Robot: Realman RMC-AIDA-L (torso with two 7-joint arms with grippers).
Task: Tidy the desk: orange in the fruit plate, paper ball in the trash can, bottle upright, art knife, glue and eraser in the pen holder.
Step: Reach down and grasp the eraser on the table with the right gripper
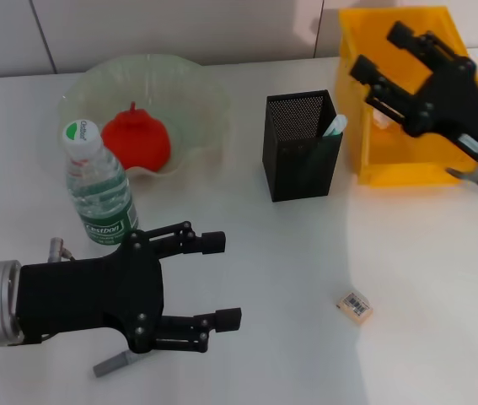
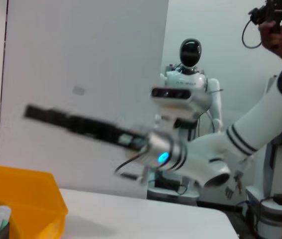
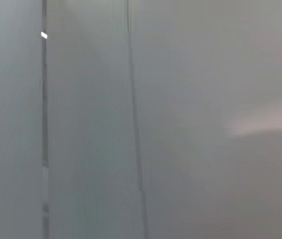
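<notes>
Eraser flat on desk, long axis diagonal

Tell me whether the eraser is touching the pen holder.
Apart. The head view shows the eraser lying alone on the table, with bare tabletop between it and the pen holder.

Red-orange orange, yellow trash can, black-mesh pen holder.

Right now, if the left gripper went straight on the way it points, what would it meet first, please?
Probably nothing soon: the left gripper, jaws open, points across bare table; the eraser seems nearest that line, though depth is unclear.
</notes>
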